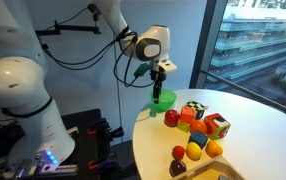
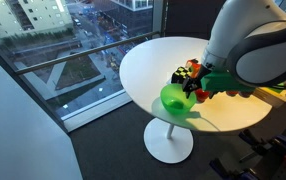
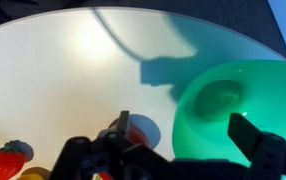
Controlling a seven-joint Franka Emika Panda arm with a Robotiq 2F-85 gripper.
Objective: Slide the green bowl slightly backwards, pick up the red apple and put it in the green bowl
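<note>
The green bowl [image 1: 163, 99] stands near the edge of the round white table [image 1: 258, 115]. It also shows in an exterior view [image 2: 176, 98] and fills the right of the wrist view [image 3: 233, 100]. My gripper [image 1: 161, 88] is low over the bowl and open. In the wrist view [image 3: 185, 128] one finger is outside the bowl's near wall and the other is over its inside. The red apple [image 1: 172, 118] lies on the table just beside the bowl. In the wrist view the apple [image 3: 137, 132] is partly hidden behind a finger.
Two multicoloured cubes [image 1: 194, 110] [image 1: 216, 126] stand behind the apple. Several small toy fruits, red [image 1: 178, 152], yellow [image 1: 196, 153] and orange [image 1: 215, 148], lie nearer the front. A strawberry [image 3: 8, 160] shows low in the wrist view. The table edge and a window are close by.
</note>
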